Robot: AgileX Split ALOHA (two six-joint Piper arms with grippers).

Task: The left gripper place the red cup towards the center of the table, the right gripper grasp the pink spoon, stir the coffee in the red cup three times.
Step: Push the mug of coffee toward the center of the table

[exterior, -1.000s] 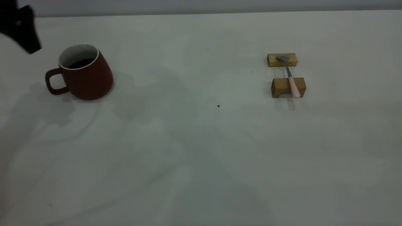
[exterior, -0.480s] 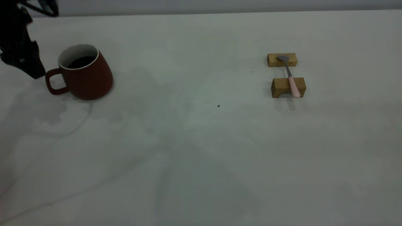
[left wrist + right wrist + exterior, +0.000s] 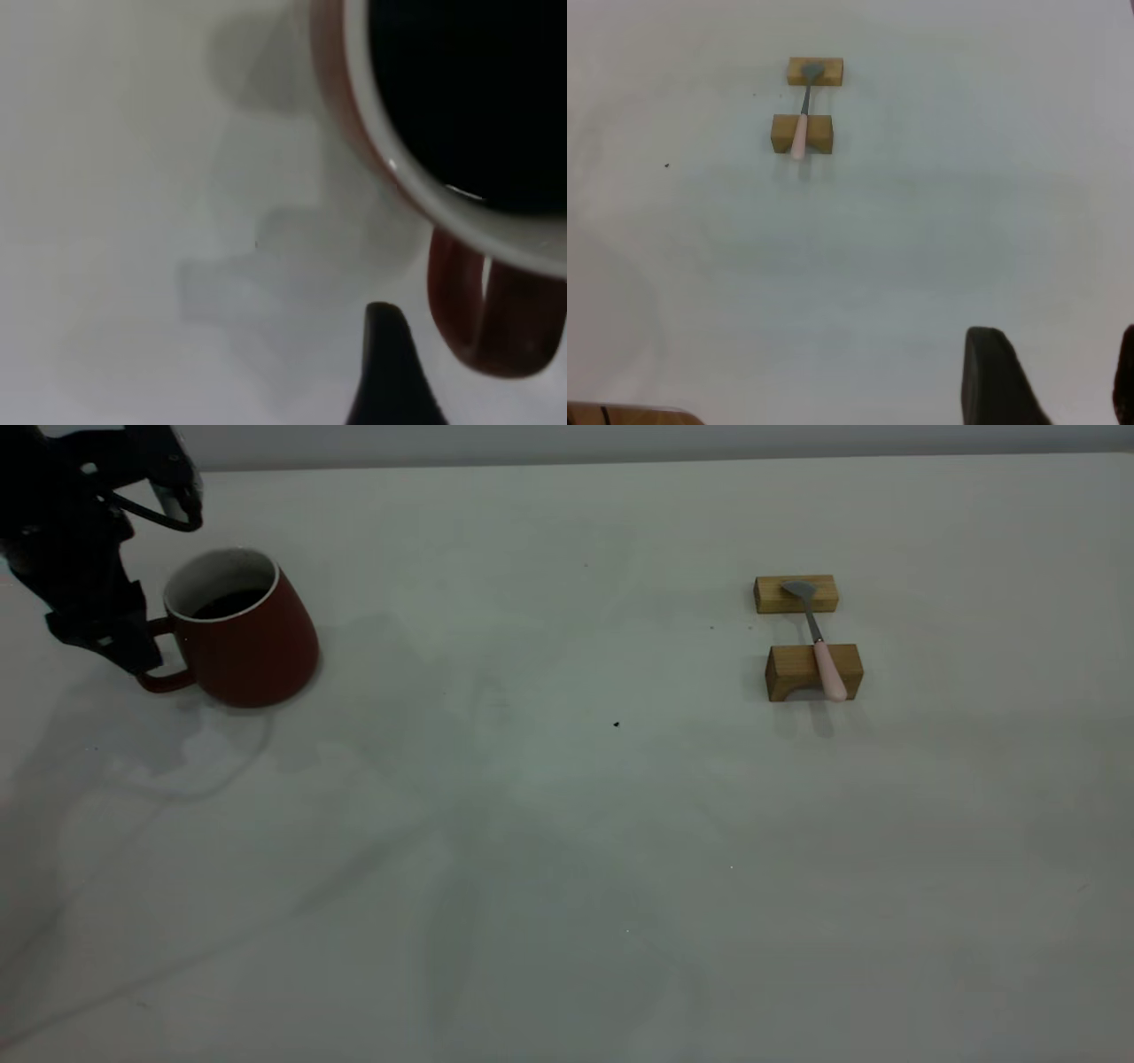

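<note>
The red cup [image 3: 252, 642] stands at the table's [image 3: 549, 824] far left with dark coffee [image 3: 229, 604] inside and its handle [image 3: 161, 682] turned to the left. My left gripper [image 3: 124, 646] is down at that handle. In the left wrist view one dark finger [image 3: 387, 363] sits just beside the handle [image 3: 496, 323] with a gap between them; the other finger is out of frame. The pink spoon [image 3: 819, 642] lies across two wooden blocks at the right. My right gripper [image 3: 1059, 381] hangs open well back from the spoon [image 3: 801, 133] and is outside the exterior view.
The spoon's bowl rests on the far block [image 3: 796, 593] and its pink handle on the near block [image 3: 797, 673]. A tiny dark speck [image 3: 617, 724] marks the middle of the table. Bare surface stretches between cup and blocks.
My left gripper has come down and rightward from the far-left corner to the cup's handle. The cup, the spoon and the blocks have not moved.
</note>
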